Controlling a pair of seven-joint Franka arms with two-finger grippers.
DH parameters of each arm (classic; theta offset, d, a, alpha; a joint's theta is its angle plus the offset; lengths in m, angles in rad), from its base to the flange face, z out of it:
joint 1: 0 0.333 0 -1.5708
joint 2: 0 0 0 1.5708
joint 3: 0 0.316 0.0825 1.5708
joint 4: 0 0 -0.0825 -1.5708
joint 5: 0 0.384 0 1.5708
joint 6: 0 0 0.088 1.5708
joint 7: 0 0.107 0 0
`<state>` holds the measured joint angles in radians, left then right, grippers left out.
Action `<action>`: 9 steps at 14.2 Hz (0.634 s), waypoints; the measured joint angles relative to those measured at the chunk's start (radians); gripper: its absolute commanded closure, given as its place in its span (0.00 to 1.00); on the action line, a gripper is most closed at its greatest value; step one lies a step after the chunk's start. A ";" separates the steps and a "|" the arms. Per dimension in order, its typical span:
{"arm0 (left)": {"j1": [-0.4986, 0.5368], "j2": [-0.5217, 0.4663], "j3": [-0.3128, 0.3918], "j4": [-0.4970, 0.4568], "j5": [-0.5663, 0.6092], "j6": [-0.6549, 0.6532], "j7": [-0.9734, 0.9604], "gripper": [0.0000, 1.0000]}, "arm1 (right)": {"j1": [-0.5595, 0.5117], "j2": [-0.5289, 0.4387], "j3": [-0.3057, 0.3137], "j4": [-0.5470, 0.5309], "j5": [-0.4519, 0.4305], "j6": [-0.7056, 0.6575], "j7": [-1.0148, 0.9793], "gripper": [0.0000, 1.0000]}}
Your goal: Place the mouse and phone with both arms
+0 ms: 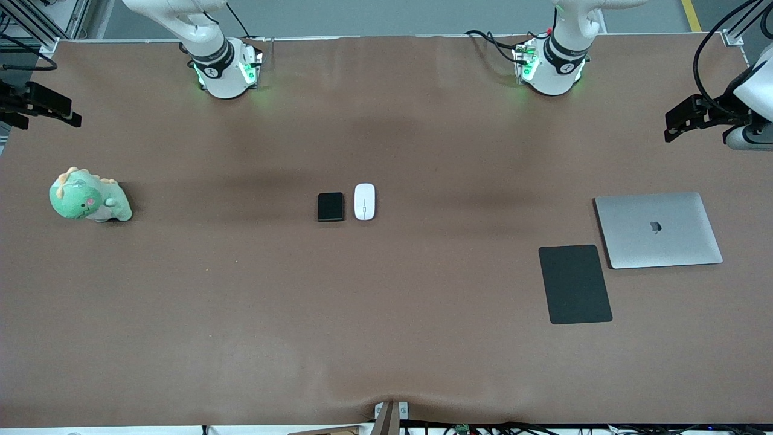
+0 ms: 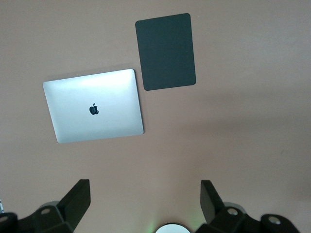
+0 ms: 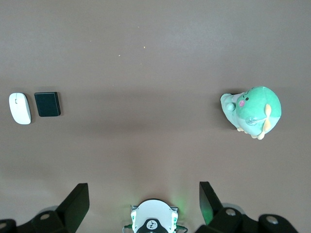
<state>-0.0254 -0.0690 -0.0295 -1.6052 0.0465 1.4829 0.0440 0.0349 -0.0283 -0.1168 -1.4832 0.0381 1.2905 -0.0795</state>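
The white oval mouse [image 1: 364, 201] and the small black phone [image 1: 330, 206] lie side by side mid-table, the phone toward the right arm's end; the right wrist view shows the mouse [image 3: 20, 108] and the phone [image 3: 47, 104] too. Both arms are raised high and wait. My left gripper [image 1: 682, 121] hangs over the left arm's end of the table, near the laptop; its wrist view shows this left gripper [image 2: 145, 188] open and empty. My right gripper [image 1: 42, 106] hangs over the right arm's end; its wrist view shows this right gripper [image 3: 144, 190] open and empty.
A closed silver laptop [image 1: 658, 229] and a flat black mouse pad [image 1: 575, 284] lie toward the left arm's end, the pad nearer the front camera. A green plush dinosaur [image 1: 87, 196] sits toward the right arm's end. Brown cloth [image 1: 386, 314] covers the table.
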 measured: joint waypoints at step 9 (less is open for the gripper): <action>0.001 0.049 0.000 -0.003 0.000 0.009 0.010 0.00 | 0.000 0.004 0.001 0.000 0.000 -0.005 0.000 0.00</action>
<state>-0.0242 -0.0202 -0.0294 -1.6082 0.0465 1.4916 0.0539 0.0349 -0.0242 -0.1162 -1.4834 0.0381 1.2858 -0.0795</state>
